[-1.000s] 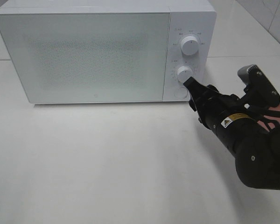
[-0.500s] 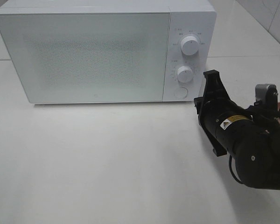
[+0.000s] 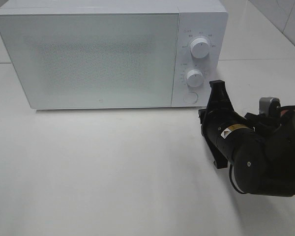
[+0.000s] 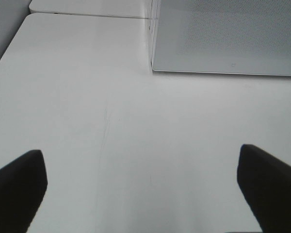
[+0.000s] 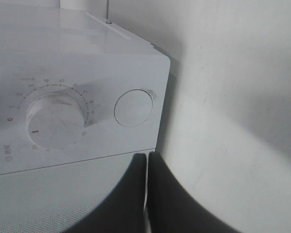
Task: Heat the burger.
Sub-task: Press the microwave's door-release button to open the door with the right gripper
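The right end effector (image 5: 147,187) is hovering just beside the microwave (image 3: 201,14), near its round button (image 5: 133,108), with fingers pressed together. The left end effector (image 4: 143,187) is hanging over the bench (image 3: 113,172) in front of the microwave, with fingers spread apart. The microwave door (image 3: 88,59) is standing shut. The burger is not showing, so its place cannot be told.

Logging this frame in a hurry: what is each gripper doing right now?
Left gripper: open, empty.
Right gripper: shut, holding nothing.

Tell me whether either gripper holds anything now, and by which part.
Nothing is held. The right gripper is shut with nothing between its fingers; the left gripper is open above the table.
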Motion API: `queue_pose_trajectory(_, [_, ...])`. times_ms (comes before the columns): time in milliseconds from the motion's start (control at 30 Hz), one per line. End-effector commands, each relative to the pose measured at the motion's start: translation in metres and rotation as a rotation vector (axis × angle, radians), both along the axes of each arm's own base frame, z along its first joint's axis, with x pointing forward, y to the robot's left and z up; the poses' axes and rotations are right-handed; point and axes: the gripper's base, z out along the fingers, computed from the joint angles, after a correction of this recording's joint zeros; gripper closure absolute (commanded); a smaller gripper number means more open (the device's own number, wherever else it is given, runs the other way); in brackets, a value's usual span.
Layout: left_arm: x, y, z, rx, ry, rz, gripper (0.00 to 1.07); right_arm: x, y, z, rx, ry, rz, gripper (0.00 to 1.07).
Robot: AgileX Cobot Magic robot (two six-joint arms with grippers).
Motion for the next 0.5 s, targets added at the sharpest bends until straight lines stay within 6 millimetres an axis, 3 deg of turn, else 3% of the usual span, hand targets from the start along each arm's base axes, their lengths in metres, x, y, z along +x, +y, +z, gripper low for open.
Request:
queue_pose_trajectory(33, [0.000,0.000,0.000,-0.004,-0.005,-0.008,0.04,0.006,0.004,-0.001,0.013,-0.005,-0.005,1.07])
queue_pose_trajectory(500, [0.000,0.000,0.000,-0.004,-0.005,-0.008,0.04,0.038,0.002,-0.007,0.031,0.026,-0.050,1.07])
